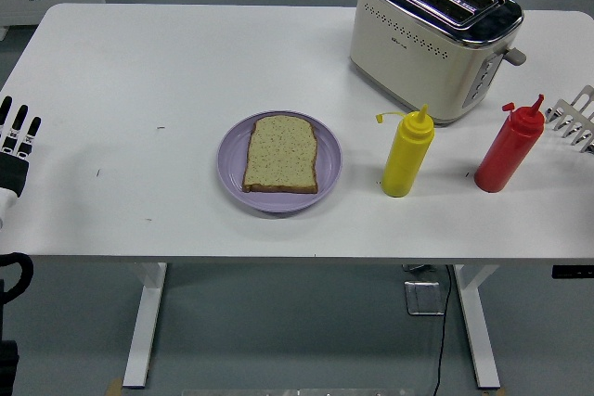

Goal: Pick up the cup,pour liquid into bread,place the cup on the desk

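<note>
The fingers (19,127) of the left hand (14,157) are held straight and spread at the bench's (186,62) left edge, nothing gripped. No cup is seen; a yellow squeeze bottle (406,155) and a red squeeze bottle (508,147) are stood upright, apart, right of the bread slice (281,154), which is laid on a purple plate (327,166). A toaster (433,36) is parked behind them.
</note>
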### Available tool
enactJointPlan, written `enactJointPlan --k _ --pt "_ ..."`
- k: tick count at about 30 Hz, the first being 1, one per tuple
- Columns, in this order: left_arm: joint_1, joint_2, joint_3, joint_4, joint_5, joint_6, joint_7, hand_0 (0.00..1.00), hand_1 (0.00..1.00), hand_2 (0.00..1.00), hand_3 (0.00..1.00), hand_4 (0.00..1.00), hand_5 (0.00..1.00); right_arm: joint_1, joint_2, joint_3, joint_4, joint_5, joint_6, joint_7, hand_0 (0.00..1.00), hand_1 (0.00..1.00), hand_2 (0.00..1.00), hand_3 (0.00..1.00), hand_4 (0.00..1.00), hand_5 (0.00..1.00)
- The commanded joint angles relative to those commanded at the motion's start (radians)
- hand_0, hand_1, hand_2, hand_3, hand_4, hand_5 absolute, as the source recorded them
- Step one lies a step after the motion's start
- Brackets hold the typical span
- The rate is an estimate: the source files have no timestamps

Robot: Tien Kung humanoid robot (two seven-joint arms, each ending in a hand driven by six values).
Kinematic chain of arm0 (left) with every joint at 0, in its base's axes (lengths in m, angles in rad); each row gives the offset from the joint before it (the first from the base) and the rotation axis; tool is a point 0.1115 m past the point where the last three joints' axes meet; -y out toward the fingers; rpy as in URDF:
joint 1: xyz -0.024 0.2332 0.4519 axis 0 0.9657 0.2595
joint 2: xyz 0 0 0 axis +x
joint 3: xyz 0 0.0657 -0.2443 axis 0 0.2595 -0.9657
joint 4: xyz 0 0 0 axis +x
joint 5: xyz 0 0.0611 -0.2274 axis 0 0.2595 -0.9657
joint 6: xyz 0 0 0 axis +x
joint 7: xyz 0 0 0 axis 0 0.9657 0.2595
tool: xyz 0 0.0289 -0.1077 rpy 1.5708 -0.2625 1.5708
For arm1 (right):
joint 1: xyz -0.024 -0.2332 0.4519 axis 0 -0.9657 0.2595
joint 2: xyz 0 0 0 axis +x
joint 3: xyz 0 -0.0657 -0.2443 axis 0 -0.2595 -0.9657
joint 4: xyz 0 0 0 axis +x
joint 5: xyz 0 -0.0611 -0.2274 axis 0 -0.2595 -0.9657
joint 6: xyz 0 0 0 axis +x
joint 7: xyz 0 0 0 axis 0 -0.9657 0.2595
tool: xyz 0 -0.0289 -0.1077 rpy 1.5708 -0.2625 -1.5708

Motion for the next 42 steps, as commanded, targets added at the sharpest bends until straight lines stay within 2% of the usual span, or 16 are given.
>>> enactJointPlan --k 2,3,6,8,9,13,15,42 --pt "0.000 -0.001 -0.001 0.000 0.000 0.000 0.000 0.800 0.770 0.770 0.707 0.611 0.998 0.021 0.015 0.008 -0.021 -0.005 0.006 -0.022 0.802 0.748 0.762 0.788 0.666 0.482" --pt "0.000 -0.001 -0.001 0.001 0.000 0.000 0.000 0.800 0.770 0.770 0.707 0.612 0.998 0.031 0.022 0.012 -0.031 -0.011 0.009 -0.032 0.792 0.738 0.756 0.781 0.637 0.535" --pt "-0.001 -0.001 0.000 0.000 0.000 0.000 0.001 0.800 0.770 0.770 0.707 0.612 0.998 0.056 0.039 0.027 -0.057 -0.032 0.013 -0.066 0.792 0.738 0.756 0.781 0.637 0.535" --pt "-0.001 -0.001 0.000 0.000 0.000 0.000 0.001 0.800 0.770 0.770 0.707 0.612 0.998 0.064 0.041 0.031 -0.069 -0.048 0.013 -0.085 0.792 0.738 0.756 0.781 0.637 0.535" --pt "-0.001 -0.001 -0.001 0.000 0.000 0.000 0.001 0.800 0.770 0.770 0.708 0.613 0.998 0.068 0.041 0.035 -0.075 -0.059 0.014 -0.102 0.775 0.707 0.729 0.779 0.607 0.597" --pt "0.000 -0.001 -0.002 0.000 0.000 0.000 0.001 0.800 0.770 0.770 0.708 0.613 0.998 0.069 0.039 0.043 -0.085 -0.077 0.031 -0.129 0.775 0.707 0.729 0.779 0.607 0.597" --pt "0.001 -0.001 -0.003 0.000 0.000 0.000 0.001 0.800 0.770 0.770 0.707 0.611 0.998 0.069 0.039 0.044 -0.087 -0.079 0.036 -0.133 0.768 0.700 0.718 0.773 0.600 0.622" --pt "0.000 -0.001 0.000 0.000 0.000 -0.001 0.001 0.799 0.770 0.770 0.707 0.611 0.998 0.072 0.050 0.051 -0.109 -0.069 0.023 -0.120 0.758 0.697 0.720 0.768 0.577 0.670"
